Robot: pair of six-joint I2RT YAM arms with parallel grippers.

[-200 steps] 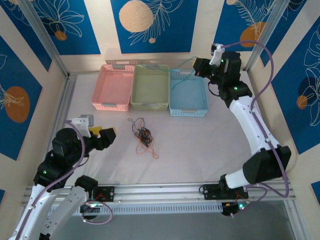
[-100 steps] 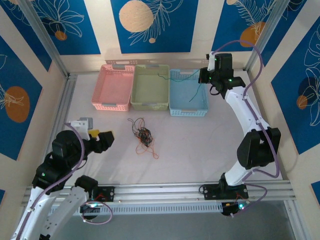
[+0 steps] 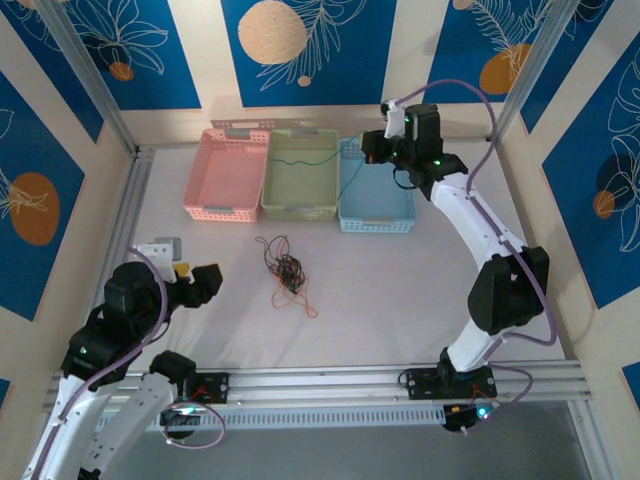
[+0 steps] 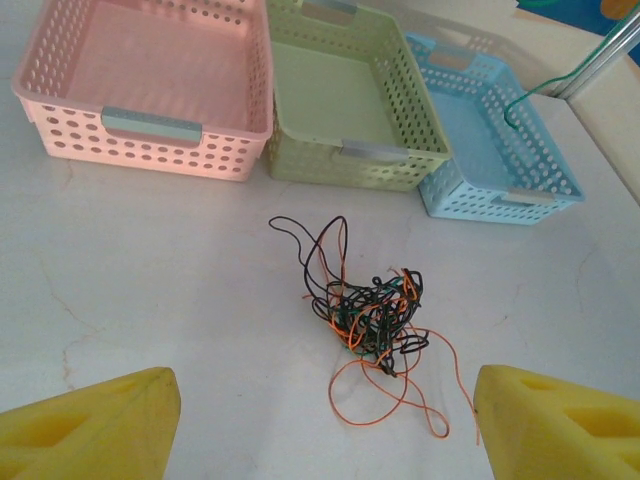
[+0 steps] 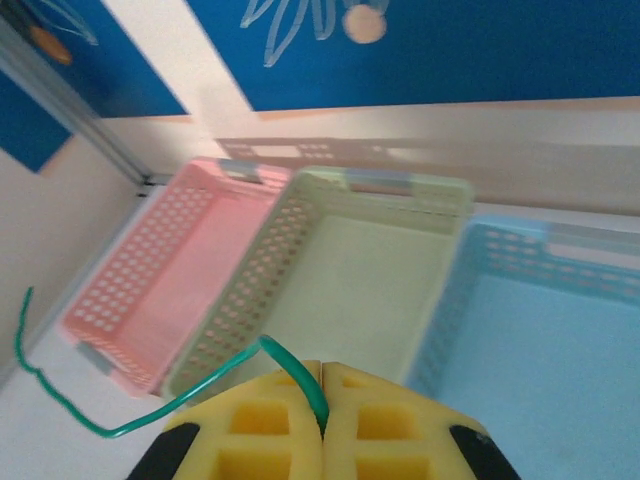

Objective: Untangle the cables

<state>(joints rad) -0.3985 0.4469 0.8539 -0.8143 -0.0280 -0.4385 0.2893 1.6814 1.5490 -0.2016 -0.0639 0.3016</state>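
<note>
Top external: right gripper [image 3: 374, 152] sits over the far rims where green basket [image 3: 298, 210] meets blue basket [image 3: 377, 222], fingers clamped together on green cable [image 3: 305, 158]. The strand is very thin, its run across the green basket faint. Right wrist: yellow pads [image 5: 375, 420] meet with the cable pinched in the seam, contact point hidden, free end curling left, fingers cropped by the bottom edge. Tangled cables [image 3: 287, 272] lie mid-table [image 3: 400, 290], on the near side of the baskets, well apart from both grippers. Left wrist: black, orange and dark strands knotted, single wires can't be separated. Left gripper [image 3: 200, 280] near left, jaws apart, nothing between, pads cropped at the bottom. Pink basket [image 3: 225, 210] far left.
</note>
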